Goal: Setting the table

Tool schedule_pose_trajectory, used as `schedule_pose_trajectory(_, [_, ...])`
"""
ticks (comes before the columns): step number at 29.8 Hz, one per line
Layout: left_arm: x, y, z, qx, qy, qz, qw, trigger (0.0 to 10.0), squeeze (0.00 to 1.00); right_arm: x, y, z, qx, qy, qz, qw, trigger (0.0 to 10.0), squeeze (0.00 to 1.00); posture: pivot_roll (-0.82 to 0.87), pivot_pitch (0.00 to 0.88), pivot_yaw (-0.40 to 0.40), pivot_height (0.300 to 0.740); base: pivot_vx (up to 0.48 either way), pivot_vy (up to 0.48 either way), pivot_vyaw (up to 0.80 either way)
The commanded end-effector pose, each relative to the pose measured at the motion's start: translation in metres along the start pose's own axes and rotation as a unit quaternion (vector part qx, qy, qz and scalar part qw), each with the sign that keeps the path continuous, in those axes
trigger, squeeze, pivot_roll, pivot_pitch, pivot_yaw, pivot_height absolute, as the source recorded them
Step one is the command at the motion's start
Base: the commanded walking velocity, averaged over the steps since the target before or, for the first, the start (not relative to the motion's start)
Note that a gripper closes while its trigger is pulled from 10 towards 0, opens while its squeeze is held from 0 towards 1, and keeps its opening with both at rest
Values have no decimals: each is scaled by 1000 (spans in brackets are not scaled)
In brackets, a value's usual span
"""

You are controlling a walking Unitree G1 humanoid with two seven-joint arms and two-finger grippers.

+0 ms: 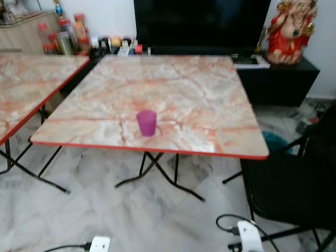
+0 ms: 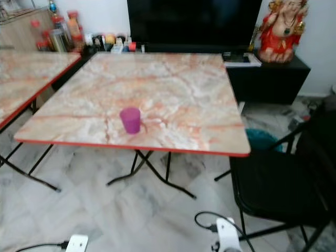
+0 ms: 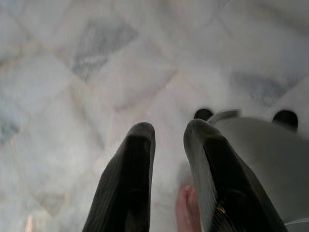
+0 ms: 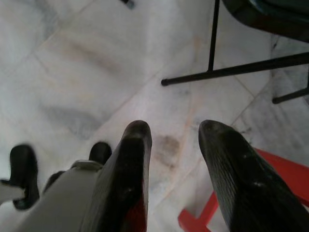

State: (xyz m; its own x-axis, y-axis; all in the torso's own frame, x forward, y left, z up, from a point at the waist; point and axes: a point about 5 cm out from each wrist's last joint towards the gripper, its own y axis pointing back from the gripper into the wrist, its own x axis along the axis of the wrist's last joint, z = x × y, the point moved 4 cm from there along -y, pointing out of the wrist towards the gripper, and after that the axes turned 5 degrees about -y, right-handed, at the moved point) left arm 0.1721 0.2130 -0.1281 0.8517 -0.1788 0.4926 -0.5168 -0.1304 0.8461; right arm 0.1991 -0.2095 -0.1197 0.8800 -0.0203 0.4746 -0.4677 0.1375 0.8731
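A purple cup (image 1: 146, 122) stands upright on the marble-patterned folding table (image 1: 173, 89), near the table's front red-trimmed edge and a little left of its middle — well apart from both sets of jaws, which hang low over the floor in front of the table. The left gripper (image 3: 169, 133) points down at the pale marble floor (image 3: 96, 72); its jaws stand apart with a narrow gap between them and hold nothing, and beyond them lies only floor tile, with part of the robot's own grey body (image 3: 260, 154) just beside one finger and what looks like a bare foot (image 3: 186, 212) below the gap. The right gripper (image 4: 174, 130) likewise points at the floor, its jaws apart somewhat wider and empty — past their tips run the thin black legs of a chair (image 4: 241, 70), and a red frame (image 4: 285, 179) lies on the floor just beside one finger. In the head views a black chair (image 1: 294, 184) sits off the table's right front corner, on the same side as the right jaws. A second table (image 1: 26, 84) of the same pattern stands to the left, apart from the first. Behind the table are a dark television (image 1: 202, 23) on a low black cabinet (image 1: 283, 79), a red and gold statue (image 1: 291, 31) on that cabinet, and a cluster of bottles and jars (image 1: 68, 37) at the far left.
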Motion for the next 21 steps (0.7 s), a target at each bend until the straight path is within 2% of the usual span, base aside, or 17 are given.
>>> schedule_pose_trajectory(1, [-2, 0, -2, 5, -1, -6, 1000, 10000, 0, 4, 0, -6, 7, -4, 5, 1000, 10000, 0, 21, 0, -4, 740, 0, 0, 0])
schedule_pose_trajectory(10, [0, 0, -3, 8, 15, 2, 1000, 10000, 0, 5, 0, -6, 9, -10, 11, 1000, 10000, 0, 24, 0, -3, 740, 0, 0, 0])
schedule_pose_trajectory(20, [1, 0, -4, 9, 12, 0, 1000, 10000, 0, 4, 0, -5, 3, -8, 6, 1000, 10000, 0, 25, 0, -2, 740, 315, 0, 0])
schedule_pose_trajectory(21, [0, 0, -4, 9, 12, 0, 1000, 10000, 0, 4, 0, -6, 5, -7, 6, 1000, 10000, 0, 24, 0, -1, 740, 337, 0, -800])
